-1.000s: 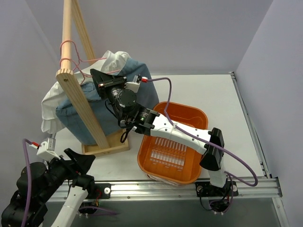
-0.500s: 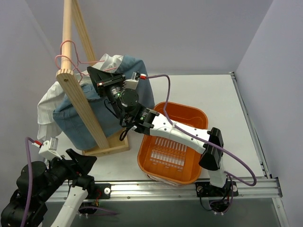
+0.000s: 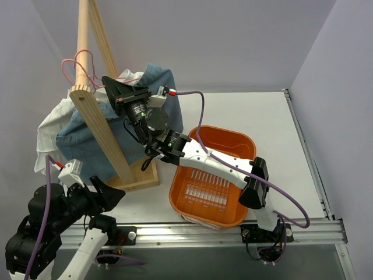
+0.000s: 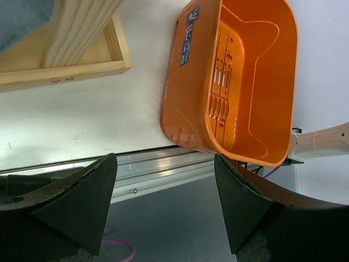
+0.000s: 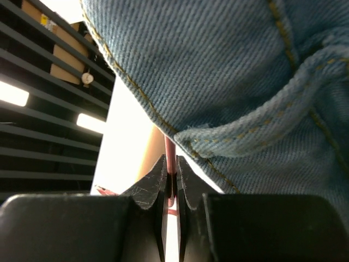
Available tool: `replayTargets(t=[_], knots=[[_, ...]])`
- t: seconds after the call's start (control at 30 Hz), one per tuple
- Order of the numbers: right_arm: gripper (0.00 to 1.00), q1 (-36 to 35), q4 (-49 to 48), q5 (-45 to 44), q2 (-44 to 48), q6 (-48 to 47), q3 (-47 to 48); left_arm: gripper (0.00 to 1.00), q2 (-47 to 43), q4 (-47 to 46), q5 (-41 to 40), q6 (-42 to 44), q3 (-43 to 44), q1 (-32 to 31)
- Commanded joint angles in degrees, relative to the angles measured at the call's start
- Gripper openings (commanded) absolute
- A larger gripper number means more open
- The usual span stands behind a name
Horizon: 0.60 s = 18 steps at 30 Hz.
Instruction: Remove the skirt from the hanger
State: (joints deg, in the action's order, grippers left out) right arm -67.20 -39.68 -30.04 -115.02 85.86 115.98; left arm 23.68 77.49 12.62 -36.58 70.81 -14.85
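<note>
The 1 blue denim skirt (image 3: 87, 137), coarse twill with tan stitched seams, drapes over the pale wooden A-frame stand (image 3: 102, 131) at the table's 10 o'clock corner, with rumpled white cloth (image 3: 51, 122) bunched along its 9 o'clock edge. In the top view its long axis runs roughly from 2 o'clock down to 8 o'clock, the upper end lying by the right gripper (image 3: 113, 93). The 1 thin pink wire hanger (image 3: 73, 63) loops around the stand's round wooden bar near 11 o'clock. In the right wrist view, the black fingers (image 5: 155, 180) are pressed together, pinching a strand of that pink wire, with a folded seam of denim hanging just above them. The 1 orange plastic basket (image 3: 233, 140), a rounded rectangle with a slotted floor, sits on the white table (image 3: 250, 111) at 4 o'clock from the stand, just beside its flat wooden base. The left gripper (image 4: 163, 158) hovers over the near edge at 7 o'clock, its 2 black wedge-shaped jaws spread wide and holding nothing.
</note>
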Motion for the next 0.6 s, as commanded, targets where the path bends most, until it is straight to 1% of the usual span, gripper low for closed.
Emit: replayTargets(t=[0.0,0.1,0.23,0.37,0.43,0.53,0.57], knots=[[0.00,0.66,-9.19,1.65,0.42,1.32,6.97,0.81,3.29,0.73,1.97,1.68,3.63,0.09],[0.00,1.71,-8.05,2.71,-0.73,1.41,9.96,0.81,5.23,1.25,2.76,1.95,6.00,0.09],[0.00,2.77,-6.73,3.76,0.05,0.54,10.49,0.81,7.16,1.69,3.20,1.60,8.47,0.09],[0.00,4.44,-7.17,4.64,2.60,-0.52,7.33,0.81,8.40,0.82,5.39,1.07,11.01,0.09],[0.00,5.06,-7.86,4.38,5.23,-1.31,3.82,0.81,8.75,-0.49,7.58,-0.15,12.42,0.09],[0.00,6.38,-7.78,2.81,9.37,-3.68,-1.80,0.81,9.28,-3.92,9.86,-3.84,12.78,0.17],[0.00,7.16,-7.87,2.45,10.51,-5.34,-3.21,0.81,9.28,-6.63,11.10,-4.81,12.34,0.17]])
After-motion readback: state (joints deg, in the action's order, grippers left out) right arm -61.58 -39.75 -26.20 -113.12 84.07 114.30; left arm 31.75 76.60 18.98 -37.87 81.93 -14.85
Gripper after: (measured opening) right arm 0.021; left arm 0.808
